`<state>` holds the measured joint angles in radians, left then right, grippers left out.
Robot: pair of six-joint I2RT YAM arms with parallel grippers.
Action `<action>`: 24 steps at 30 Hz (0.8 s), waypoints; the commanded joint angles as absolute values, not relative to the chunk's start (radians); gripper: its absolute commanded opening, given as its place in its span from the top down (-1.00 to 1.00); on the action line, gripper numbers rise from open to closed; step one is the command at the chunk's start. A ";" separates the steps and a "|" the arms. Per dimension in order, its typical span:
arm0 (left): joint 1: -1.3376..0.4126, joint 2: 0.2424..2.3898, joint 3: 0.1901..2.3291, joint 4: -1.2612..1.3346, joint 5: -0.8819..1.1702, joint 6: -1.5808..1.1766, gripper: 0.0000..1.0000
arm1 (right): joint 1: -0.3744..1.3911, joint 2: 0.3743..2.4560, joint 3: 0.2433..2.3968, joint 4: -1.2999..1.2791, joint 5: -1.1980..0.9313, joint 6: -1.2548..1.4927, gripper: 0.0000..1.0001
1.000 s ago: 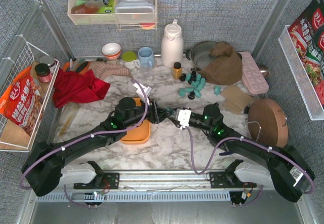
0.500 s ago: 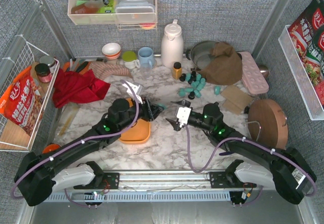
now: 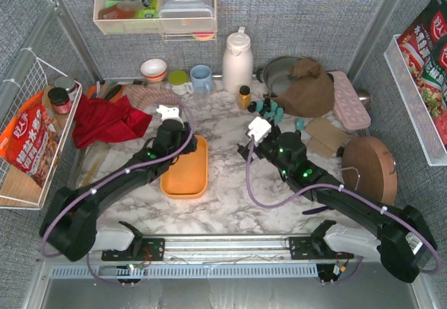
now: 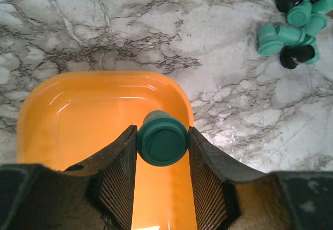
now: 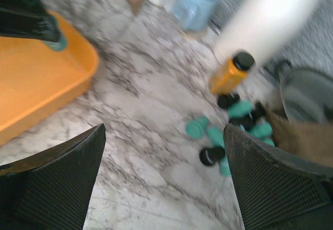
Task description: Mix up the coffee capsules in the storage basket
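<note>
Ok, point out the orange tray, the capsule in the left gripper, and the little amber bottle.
orange tray (image 4: pixel 78 120), left wrist view, bare floor of the tray.
capsule (image 4: pixel 162 144), left wrist view, its round end face.
amber bottle (image 3: pixel 244 100), top view, its body below the cap.

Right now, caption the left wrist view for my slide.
Left gripper holds a teal capsule over the orange basket.

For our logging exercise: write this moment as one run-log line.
left hand: shut on capsule over basket | right hand: open, empty, facing loose pile
</note>
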<state>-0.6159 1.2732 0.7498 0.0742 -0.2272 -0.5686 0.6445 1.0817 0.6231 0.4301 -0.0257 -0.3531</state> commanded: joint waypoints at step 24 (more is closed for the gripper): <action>-0.595 1.657 0.951 0.008 -0.142 -0.546 0.11 | 0.304 1.571 0.809 0.276 0.210 0.301 -0.78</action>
